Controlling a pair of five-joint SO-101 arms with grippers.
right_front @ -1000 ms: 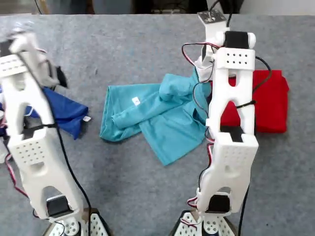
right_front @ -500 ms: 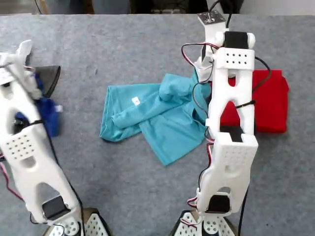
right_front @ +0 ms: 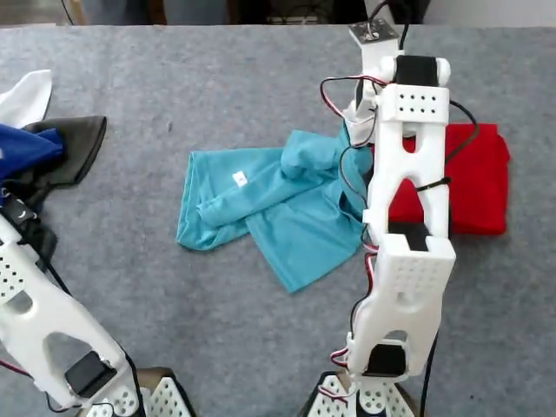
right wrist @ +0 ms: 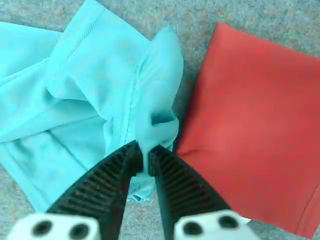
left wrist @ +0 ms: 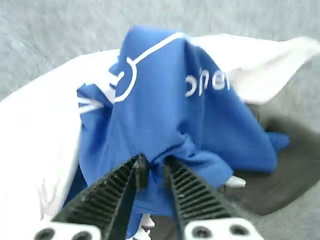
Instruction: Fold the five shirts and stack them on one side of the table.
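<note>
Left gripper (left wrist: pixel 152 169) pinched on fold of blue shirt (left wrist: pixel 200 115), which lies over white shirt (left wrist: pixel 40 135) and black shirt (right_front: pixel 76 148) at counter's left edge. Right gripper (right wrist: pixel 145 152) pinched on crumpled teal shirt (right wrist: pixel 90 100) mid-counter, just beside folded red shirt (right wrist: pixel 250 130). Counter (right_front: pixel 217 330) grey, carpet-like. Five shirts, one per colour; two arms.

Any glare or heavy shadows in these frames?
Left wrist view: the white shirt glares nearly featureless beside the blue shirt. Right wrist view: only a faint shadow lies between teal shirt and red shirt. High view: even light, no glare.
</note>
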